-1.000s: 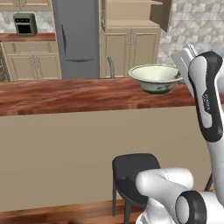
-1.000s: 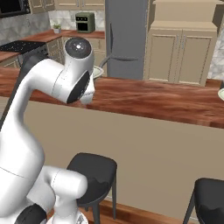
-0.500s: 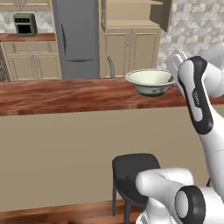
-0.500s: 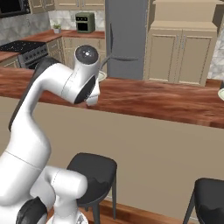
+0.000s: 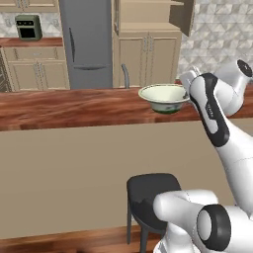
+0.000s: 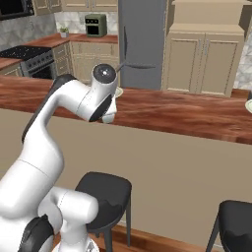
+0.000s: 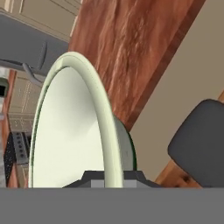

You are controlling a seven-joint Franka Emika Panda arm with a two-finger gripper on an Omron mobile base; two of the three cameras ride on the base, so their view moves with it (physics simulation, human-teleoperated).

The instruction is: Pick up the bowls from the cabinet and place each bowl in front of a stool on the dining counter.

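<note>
My gripper (image 7: 112, 176) is shut on the rim of a pale cream-green bowl (image 7: 65, 131), which shows edge-on in the hand view. From the left base view the bowl (image 5: 164, 97) hangs level just over the reddish-brown dining counter (image 5: 74, 108), and the gripper (image 5: 186, 93) holds its right rim. Whether its foot touches the wood I cannot tell. A black stool (image 5: 148, 190) stands below, slightly left of the bowl. In the right base view the arm hides most of this bowl (image 6: 118, 91). A second bowl (image 6: 249, 105) rests on the counter at the right edge.
The beige cabinet (image 5: 148, 54) with double doors stands behind the counter, beside the grey fridge (image 5: 86, 44). Two black stools (image 6: 106, 192) (image 6: 236, 221) stand in front of the beige half-wall (image 6: 187, 182). A toaster oven (image 6: 96, 24) sits on the far kitchen counter.
The arm has carried the bowl leftward and slightly lower over the dining counter. The gripper has stayed shut on its rim.
</note>
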